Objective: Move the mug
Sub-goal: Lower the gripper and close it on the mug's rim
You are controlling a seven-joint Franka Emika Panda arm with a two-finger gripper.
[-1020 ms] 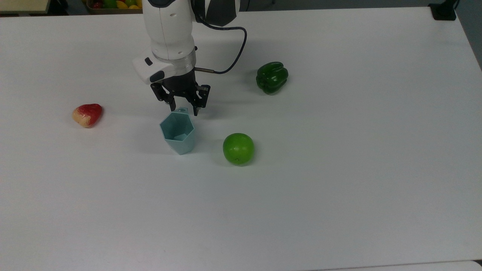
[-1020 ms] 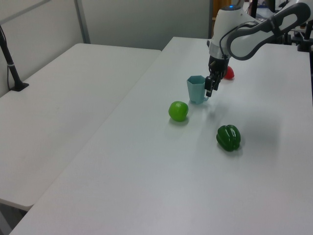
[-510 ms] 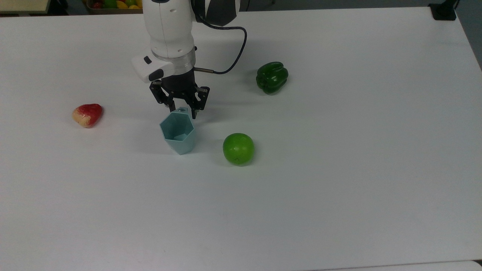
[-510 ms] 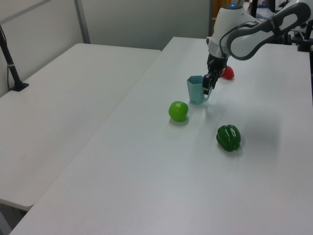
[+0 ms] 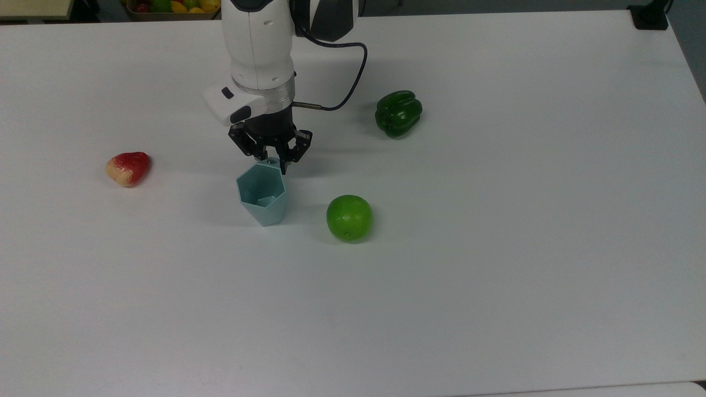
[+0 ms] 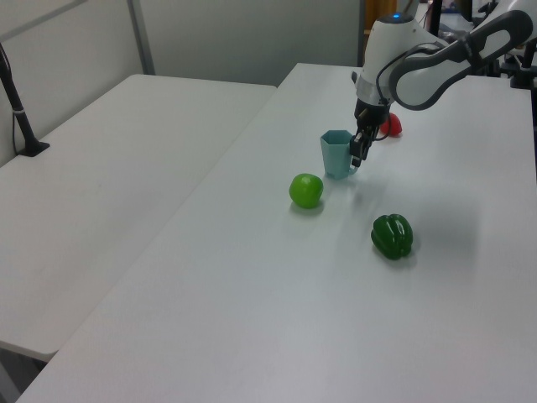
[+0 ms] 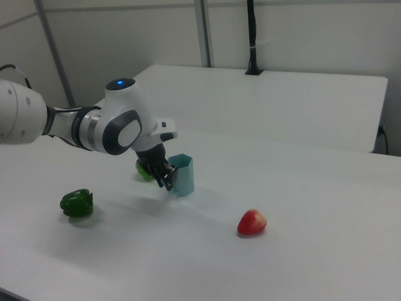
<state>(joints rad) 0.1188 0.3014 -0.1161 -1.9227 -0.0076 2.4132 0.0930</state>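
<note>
One mug (image 5: 261, 193) stood upright on the white table (image 5: 496, 275), near the middle of the top view, with its hexagonal rim open to the camera and its small holed tab (image 5: 269, 161) on the far edge. The gripper (image 5: 272, 156) hung straight down at that tab, its fingers narrowed to either side of it. Whether the jaws had actually pinched the tab or rim wall could not be told; they were still partly open and closing. Going for the tab made sense, since the faceted body looked too wide for an easy span and the tab offers a thin edge to clamp. In the left view the gripper (image 6: 358, 149) sat against the mug's (image 6: 337, 154) right side; in the right view it (image 7: 165, 177) pressed close to the cup's (image 7: 182, 174) left face.

Outward from the mug: a green apple (image 5: 349, 218) just beside it toward the top view's right, a green pepper (image 5: 398, 113) farther off, a red strawberry-like fruit (image 5: 128, 168) well apart on the top view's left.

Compared with a second earlier, the fingers had drawn in from a wide spread, the wrist had shifted slightly toward the top view's right, and the mug appeared nudged a little the same way. The fruits were unmoved.
</note>
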